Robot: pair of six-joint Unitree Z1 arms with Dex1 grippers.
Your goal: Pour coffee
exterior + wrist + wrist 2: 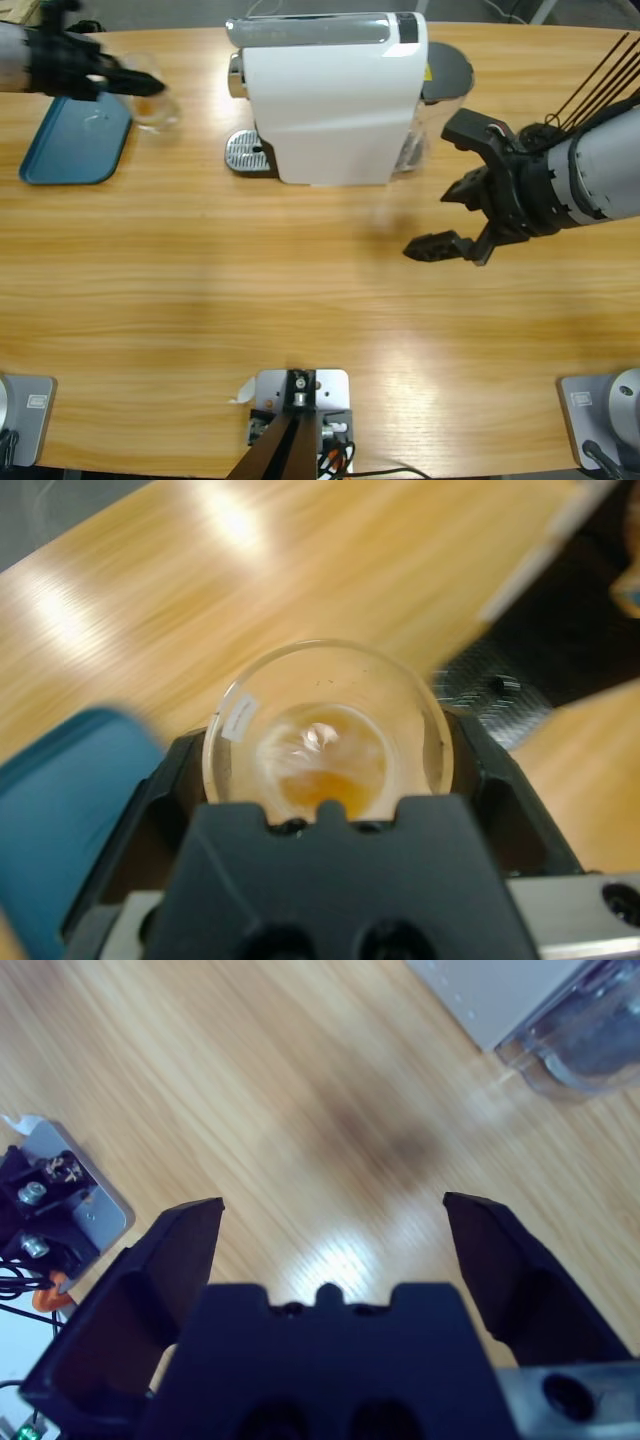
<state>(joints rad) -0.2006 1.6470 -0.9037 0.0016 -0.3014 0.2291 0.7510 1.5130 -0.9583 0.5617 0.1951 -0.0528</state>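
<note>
A small clear glass tumbler point(328, 742) is grasped between the two black jaws of the left pincer point(140, 84), and the coffee point(322, 788), a small amount of amber-brown liquid, is seen collected at the side of the tumbler nearest to the pincer's body. From this it is judged that the glass is held tilted, probably so that the liquid can be poured out or carried, but the exact angle cannot be told from the left wrist view, which is smeared around the tumbler. Just beside this pincer, partly beneath it, a blue tray point(70, 145) is lying on the desk point(300, 320); it may be meant as the place where the glass is taken from or put back. The right pincer point(455, 215) is released, its jaws are spread wide and nothing is held between them; only bare desk is seen under it in the right wrist view. It is kept well apart from the tumbler, near the white coffee machine point(330, 100), whose clear water tank point(585, 1045) is seen ahead of the jaws. The drip grate point(245, 152) of the machine is on the side facing the left pincer, and no cup is standing on it.
</note>
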